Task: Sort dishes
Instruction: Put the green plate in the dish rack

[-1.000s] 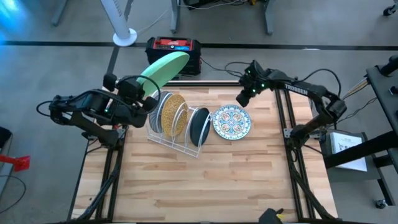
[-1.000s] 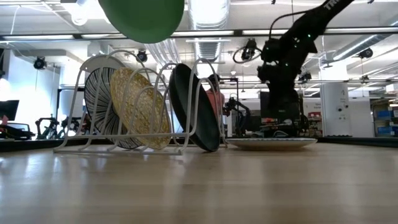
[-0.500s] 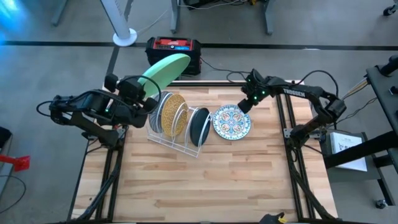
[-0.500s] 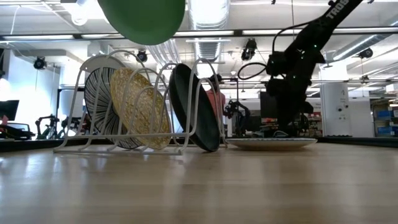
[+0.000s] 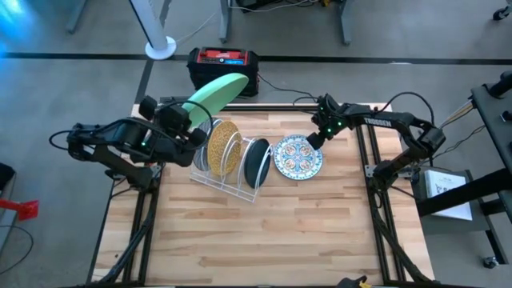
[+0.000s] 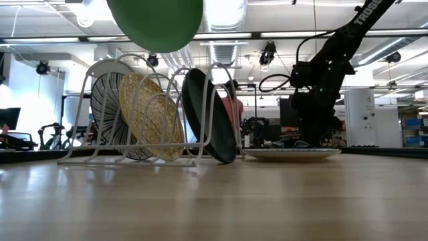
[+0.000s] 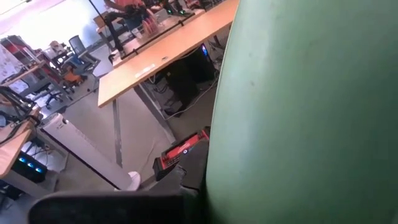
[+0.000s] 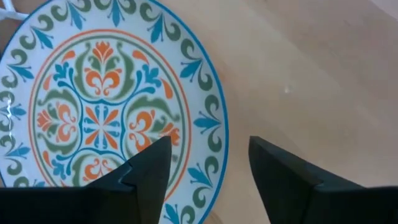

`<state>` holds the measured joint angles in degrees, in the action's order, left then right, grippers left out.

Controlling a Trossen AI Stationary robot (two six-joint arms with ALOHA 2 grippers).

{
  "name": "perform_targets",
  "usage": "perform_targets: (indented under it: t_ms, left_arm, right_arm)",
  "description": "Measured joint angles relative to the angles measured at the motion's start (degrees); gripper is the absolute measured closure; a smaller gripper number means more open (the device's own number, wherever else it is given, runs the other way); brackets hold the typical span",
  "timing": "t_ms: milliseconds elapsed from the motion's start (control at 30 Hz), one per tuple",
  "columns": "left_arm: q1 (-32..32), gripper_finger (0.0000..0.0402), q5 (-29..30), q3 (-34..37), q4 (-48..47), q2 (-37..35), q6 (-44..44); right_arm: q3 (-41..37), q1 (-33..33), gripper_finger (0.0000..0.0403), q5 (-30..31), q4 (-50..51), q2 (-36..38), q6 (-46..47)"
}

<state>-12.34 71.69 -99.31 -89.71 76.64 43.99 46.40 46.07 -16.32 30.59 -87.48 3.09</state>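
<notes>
My left gripper (image 5: 182, 118) is shut on a plain light green plate (image 5: 214, 90), held high over the white wire rack (image 5: 226, 182); in the low view the plate (image 6: 155, 23) hangs above the rack (image 6: 144, 110). In the rack's slots stand a striped plate (image 6: 107, 100), a mustard-yellow plate (image 6: 150, 117) and a dark teal plate (image 6: 208, 126). A white floral plate (image 5: 298, 157) lies flat on the table right of the rack. My right gripper (image 8: 208, 165) is open, pointing down, with one finger over the floral plate's (image 8: 106, 118) far-right rim and one over bare table. My left gripper holds the green plate by its rim (image 5: 192, 108) on the side nearest the arm, coming from the table's left about level. The plate's face (image 7: 298, 112) fills the right side of the left wrist view. The plate is lifted clear and tilted, reaching past the table's far edge.
A red-and-black box (image 5: 224, 60) and a white fan base (image 5: 160, 48) stand on the floor beyond the far edge. The near half of the wooden table (image 5: 256, 240) is bare wood.
My right gripper has come down and a little toward the table's near edge, onto the far-right rim of the floral plate. The green plate has turned slightly in my left gripper, which has stayed in place.
</notes>
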Motion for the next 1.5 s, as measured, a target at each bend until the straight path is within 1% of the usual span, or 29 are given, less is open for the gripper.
perform_targets:
  t_ms: [200,333,500,733,867,967,1100,1233,1267,1500]
  left_arm:
    - [0.00,0.0358,-0.45,0.03,-0.31,1.25,0.00]
    - [0.00,0.0358,-0.41,0.03,-0.31,1.38,0.00]
    - [0.00,0.0358,-0.29,0.03,-0.31,1.38,0.00]
    - [0.00,0.0358,-0.27,0.03,-0.31,1.38,0.00]
    - [0.00,0.0358,-0.23,0.03,-0.31,1.46,0.00]
    - [0.00,0.0358,-0.23,0.03,-0.30,1.49,0.00]
    - [0.00,0.0358,-0.21,0.03,-0.26,1.49,0.01]
    - [0.00,0.0358,-0.14,0.03,-0.24,1.49,0.02]
    - [0.00,0.0358,-0.13,0.03,-0.24,1.49,0.02]
    - [0.00,0.0358,-0.14,0.03,-0.13,1.49,0.02]
  right_arm:
    - [-1.76,0.08,0.0173,-0.04,-0.14,0.00,0.06]
    - [-3.25,0.08,0.0169,-0.52,-1.13,-0.02,0.11]
    - [-5.68,0.08,0.0180,-3.50,-6.03,-0.04,0.86]
    - [-7.55,0.08,0.0204,-3.80,-8.81,-0.04,1.56]
    - [-9.44,0.11,0.0227,-3.75,-12.51,-0.04,3.31]
    - [-10.24,0.15,0.0256,-3.49,-14.01,0.02,3.77]
    - [-10.35,0.12,0.0311,-2.82,-14.88,0.00,3.93]
    - [-10.25,0.16,0.0377,-3.17,-15.86,0.03,3.65]
    - [-10.24,0.15,0.0388,-3.30,-15.88,0.07,3.49]
    - [-10.20,0.14,0.0399,-3.22,-15.51,0.31,3.34]
